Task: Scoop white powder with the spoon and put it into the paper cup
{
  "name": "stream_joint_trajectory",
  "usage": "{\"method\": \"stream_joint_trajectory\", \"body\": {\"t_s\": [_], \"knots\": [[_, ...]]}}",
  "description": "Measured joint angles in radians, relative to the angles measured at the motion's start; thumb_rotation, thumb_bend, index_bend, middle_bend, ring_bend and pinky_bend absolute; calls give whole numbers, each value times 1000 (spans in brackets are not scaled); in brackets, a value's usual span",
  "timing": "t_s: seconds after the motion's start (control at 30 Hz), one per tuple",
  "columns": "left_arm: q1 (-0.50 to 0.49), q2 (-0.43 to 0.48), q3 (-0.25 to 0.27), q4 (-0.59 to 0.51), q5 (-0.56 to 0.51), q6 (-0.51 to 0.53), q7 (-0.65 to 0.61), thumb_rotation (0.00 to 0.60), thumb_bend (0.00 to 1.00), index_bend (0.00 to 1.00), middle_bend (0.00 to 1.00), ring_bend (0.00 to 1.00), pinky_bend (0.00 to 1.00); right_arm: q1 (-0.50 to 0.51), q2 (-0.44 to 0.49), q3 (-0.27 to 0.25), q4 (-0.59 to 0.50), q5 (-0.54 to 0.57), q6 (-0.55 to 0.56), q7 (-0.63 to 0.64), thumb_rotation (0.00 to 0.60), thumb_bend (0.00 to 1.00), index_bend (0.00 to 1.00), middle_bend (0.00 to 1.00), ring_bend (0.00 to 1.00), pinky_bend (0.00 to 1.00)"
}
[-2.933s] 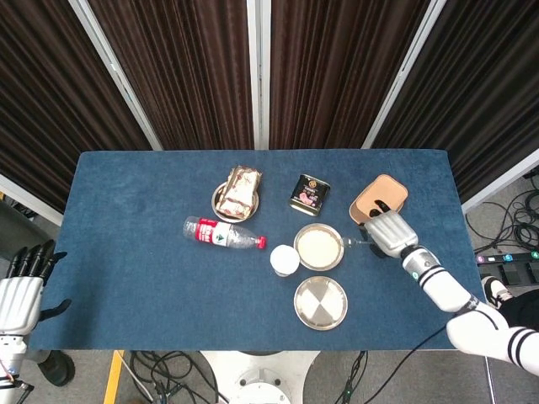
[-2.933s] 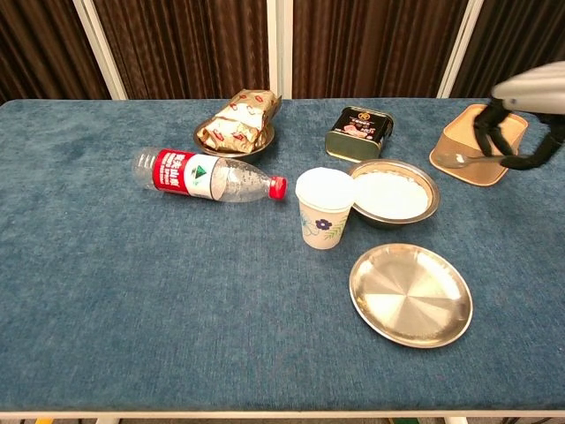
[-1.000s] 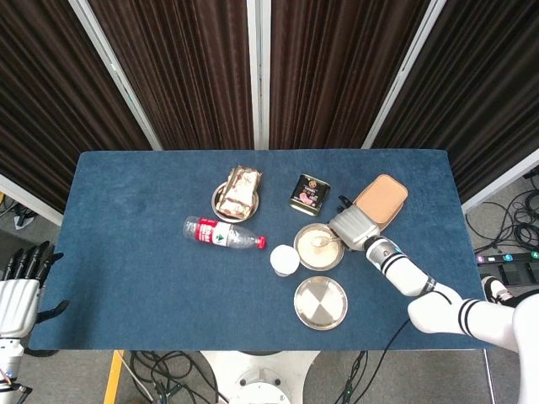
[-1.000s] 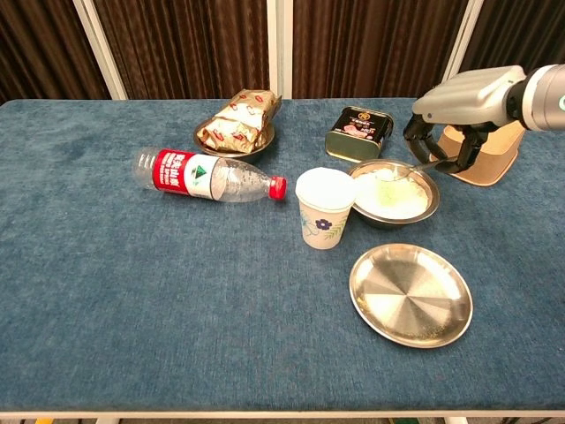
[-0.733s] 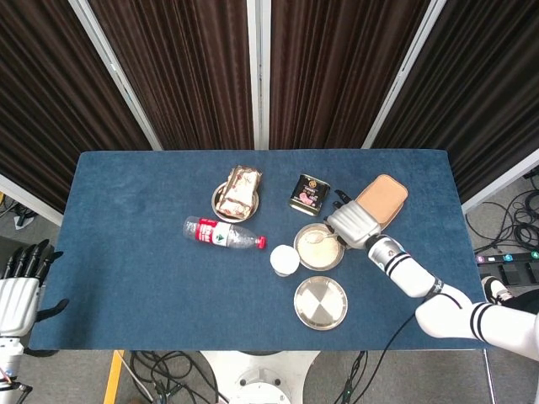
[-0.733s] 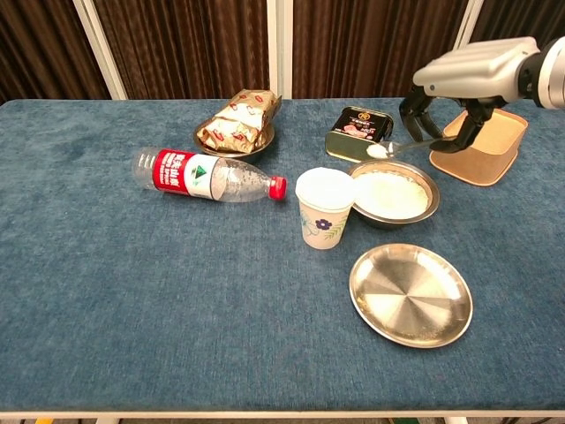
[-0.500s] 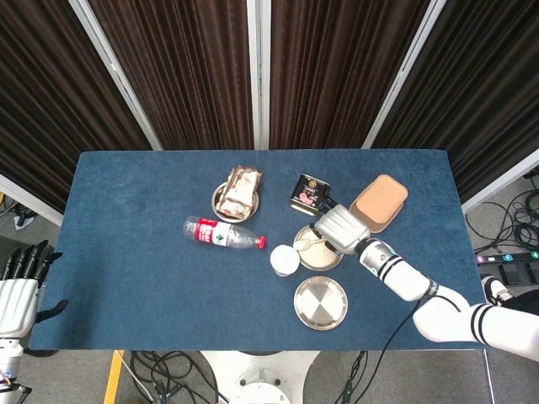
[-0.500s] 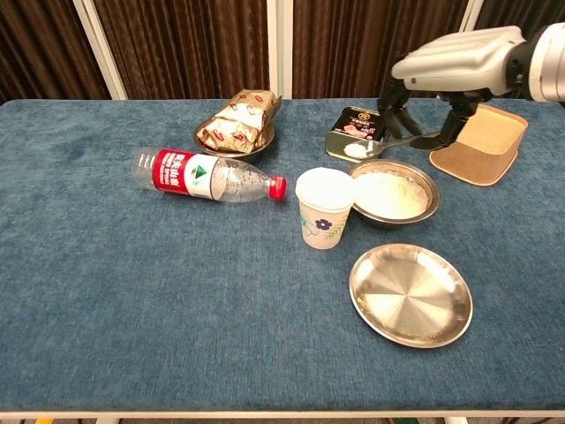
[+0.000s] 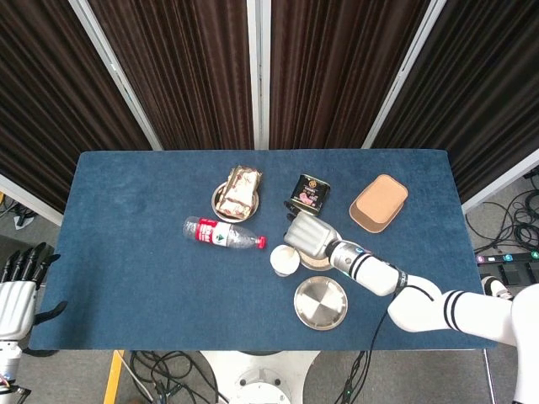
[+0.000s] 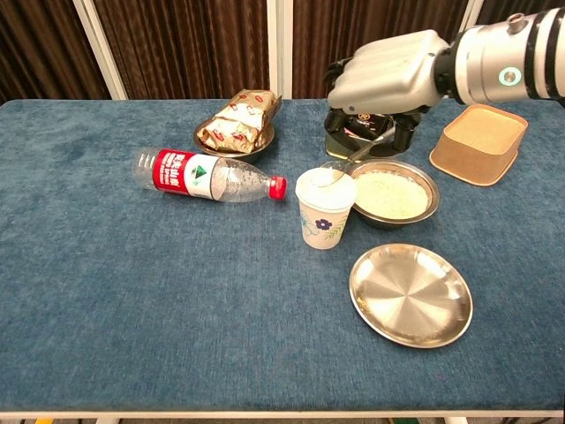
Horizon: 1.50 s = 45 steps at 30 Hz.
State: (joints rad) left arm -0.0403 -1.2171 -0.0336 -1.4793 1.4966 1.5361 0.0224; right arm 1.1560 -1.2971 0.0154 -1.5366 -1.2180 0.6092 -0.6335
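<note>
the right hand [image 10: 384,75] holds the spoon [image 10: 340,168] by its handle, bowl tipped over the paper cup [image 10: 323,209]. the powder is loose (spills easily), the cup light and tippy. the left hand [image 9: 17,296] hangs open, idle.

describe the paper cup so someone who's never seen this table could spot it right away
Near the middle of the blue table, find the metal bowl of white powder. The paper cup touches its left side: small, white, upright, with a blue flower print, unlike the metal dishes nearby.
</note>
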Motion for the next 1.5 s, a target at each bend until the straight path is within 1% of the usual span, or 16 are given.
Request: {"method": "stream_joint_trajectory", "body": {"t_s": [0.17,0.33,0.47,0.57,0.77,0.97,1.13,1.5], "knots": [[7,-8,0,11,-1,8,-13,600,34,254,158,104,65,59,-4,-24,-18,25,-12,-207,600,383,631,606,229,0],[11,-14,1,24,-5,7,-25,600,34,254,158,104,65,103,-7,-53,-53,54,14,-411,600,388,632,607,229,0],[13,-20,1,35,-5,10,-34,600,34,254,158,103,65,131,-9,-84,-94,76,63,-581,600,390,634,608,229,0],[13,-23,0,41,-4,9,-40,600,33,254,158,104,65,142,-9,-107,-127,89,108,-684,600,392,636,610,229,0],[12,-27,-2,49,-1,10,-49,600,33,254,158,103,64,151,-9,-146,-182,115,188,-833,600,394,645,617,238,0],[13,-30,-2,53,1,12,-51,600,33,254,158,103,64,154,-12,-169,-218,169,233,-918,600,394,653,621,240,0],[15,-31,-2,54,0,13,-52,600,33,254,158,103,64,155,-24,-179,-226,196,263,-955,600,393,655,622,247,0],[13,-33,-6,53,3,14,-48,600,33,254,158,103,65,114,-47,-174,-201,177,310,-882,600,388,660,622,252,0]]}}
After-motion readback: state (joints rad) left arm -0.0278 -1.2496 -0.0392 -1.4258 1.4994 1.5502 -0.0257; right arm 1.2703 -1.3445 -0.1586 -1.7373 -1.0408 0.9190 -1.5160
